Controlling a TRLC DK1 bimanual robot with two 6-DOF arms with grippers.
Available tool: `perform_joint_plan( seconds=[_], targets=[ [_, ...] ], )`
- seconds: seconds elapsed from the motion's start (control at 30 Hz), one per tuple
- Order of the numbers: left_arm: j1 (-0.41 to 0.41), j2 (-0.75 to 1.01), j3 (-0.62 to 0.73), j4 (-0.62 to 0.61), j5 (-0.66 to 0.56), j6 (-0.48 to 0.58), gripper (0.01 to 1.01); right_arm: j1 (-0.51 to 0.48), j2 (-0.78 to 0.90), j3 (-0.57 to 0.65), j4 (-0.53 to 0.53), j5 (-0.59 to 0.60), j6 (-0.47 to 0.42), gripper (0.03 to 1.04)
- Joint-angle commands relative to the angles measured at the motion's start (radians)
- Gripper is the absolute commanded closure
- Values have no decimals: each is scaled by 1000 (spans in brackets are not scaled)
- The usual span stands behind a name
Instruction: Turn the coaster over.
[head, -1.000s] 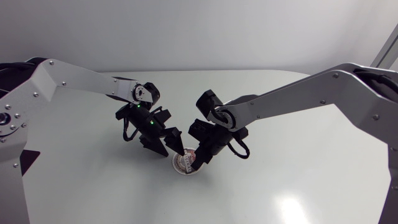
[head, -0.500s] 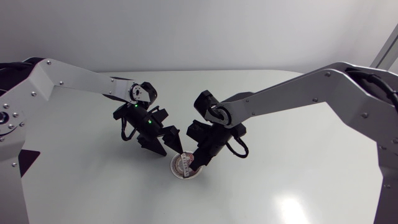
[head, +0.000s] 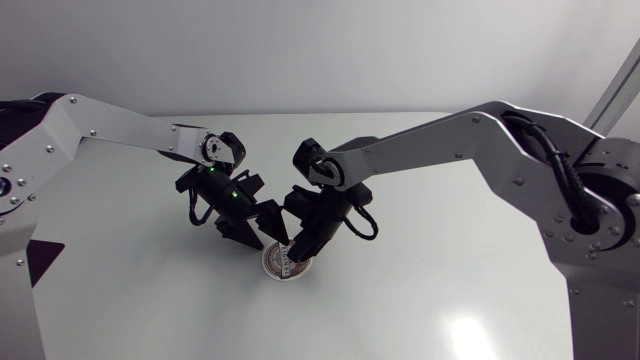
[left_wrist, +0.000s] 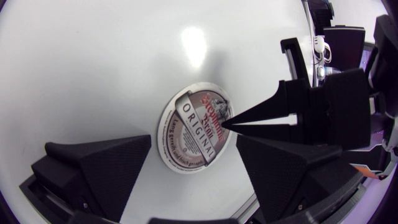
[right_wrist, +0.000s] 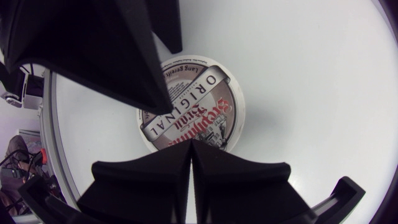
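Round coaster (right_wrist: 199, 112) flat on table (head: 450, 290), left gripper (left_wrist: 194, 140) spread wide, right gripper (right_wrist: 191, 142) closed, tips on coaster

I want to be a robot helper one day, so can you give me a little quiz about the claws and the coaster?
1. True or false: the coaster lies flat on the table, printed side up.
2. Fill in: the tip of the right claw rests on the ____.
3. Which claw is open? A) left claw B) right claw C) both
Key: 1 true; 2 coaster; 3 A.
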Motion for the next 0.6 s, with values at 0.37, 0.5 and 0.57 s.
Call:
perform_joint_plan(
  seconds=[0.37, 0.5, 0.57],
  targets=[
    [57, -18, -41, -9, -48, -19, 72, -27, -37, 5, -2, -18, 12, 1020],
    [53, -23, -43, -9, -46, -18, 72, -31, -77, -20, -8, -17, 9, 1020],
    [50, -23, -46, -9, -45, -19, 72, -33, -85, -45, -6, -17, 2, 1020]
  ],
)
